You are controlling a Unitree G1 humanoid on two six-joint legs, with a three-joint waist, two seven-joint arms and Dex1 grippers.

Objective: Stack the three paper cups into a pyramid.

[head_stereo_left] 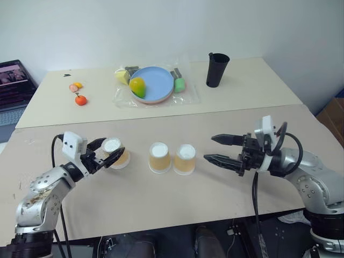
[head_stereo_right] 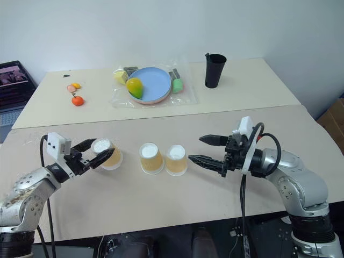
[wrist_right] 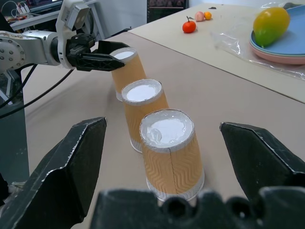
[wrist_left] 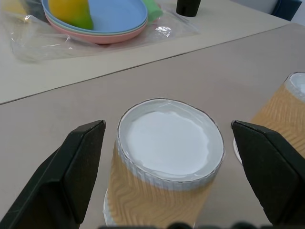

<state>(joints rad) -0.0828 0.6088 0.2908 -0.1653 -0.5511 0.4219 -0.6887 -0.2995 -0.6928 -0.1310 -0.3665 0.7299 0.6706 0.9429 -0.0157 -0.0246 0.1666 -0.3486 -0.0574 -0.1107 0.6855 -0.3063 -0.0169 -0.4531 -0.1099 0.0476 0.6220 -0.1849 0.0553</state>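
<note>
Three paper cups stand upside down in a row on the near table: the left cup (head_stereo_left: 117,156), the middle cup (head_stereo_left: 159,157) and the right cup (head_stereo_left: 184,159). The middle and right cups almost touch. My left gripper (head_stereo_left: 107,152) is open, with one black finger on each side of the left cup (wrist_left: 169,143) and a small gap showing between each finger (wrist_left: 81,157) and the cup wall. My right gripper (head_stereo_left: 210,148) is open and level, just right of the right cup (wrist_right: 170,148), and holds nothing.
On the far table stand a tall black cup (head_stereo_left: 217,69), a blue plate (head_stereo_left: 156,86) with toy fruit on a clear plastic sheet, and small toy fruits (head_stereo_left: 80,99). A laptop (head_stereo_left: 13,86) sits at the far left. A seam runs between the two tables.
</note>
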